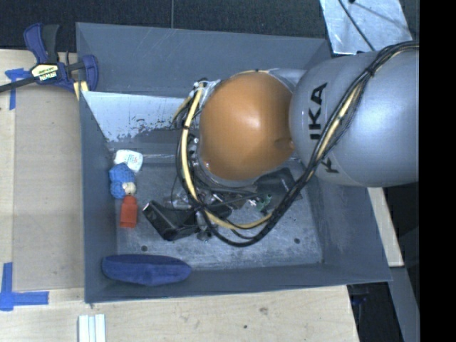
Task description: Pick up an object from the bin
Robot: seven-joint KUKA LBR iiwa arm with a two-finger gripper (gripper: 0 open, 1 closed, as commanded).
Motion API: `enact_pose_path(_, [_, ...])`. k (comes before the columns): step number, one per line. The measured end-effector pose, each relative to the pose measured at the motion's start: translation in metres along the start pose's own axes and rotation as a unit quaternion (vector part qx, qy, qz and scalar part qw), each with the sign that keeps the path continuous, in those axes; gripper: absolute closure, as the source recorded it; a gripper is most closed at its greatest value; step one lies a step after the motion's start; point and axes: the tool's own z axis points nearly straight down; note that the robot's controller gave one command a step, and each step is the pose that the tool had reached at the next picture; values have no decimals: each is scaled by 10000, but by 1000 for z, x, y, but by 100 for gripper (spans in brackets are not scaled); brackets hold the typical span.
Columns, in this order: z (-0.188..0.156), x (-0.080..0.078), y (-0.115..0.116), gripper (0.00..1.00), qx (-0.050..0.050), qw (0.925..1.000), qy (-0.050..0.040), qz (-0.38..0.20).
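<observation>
Dim bin [308,239], sheen on orange cover [242,123]

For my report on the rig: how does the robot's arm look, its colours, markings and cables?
The arm is silver-grey and rounded, with black KUKA lettering. An orange dome cover sits at its wrist. Yellow and black cables loop around the cover. The end effector below is black.

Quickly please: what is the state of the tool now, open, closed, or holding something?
Tool: it cannot be told; it sits low in the bin under the orange cover.
</observation>
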Motion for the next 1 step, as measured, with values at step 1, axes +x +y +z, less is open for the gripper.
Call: enact_pose_path(1, [-70, 2, -14, 100, -15, 9712, 7, -2382])
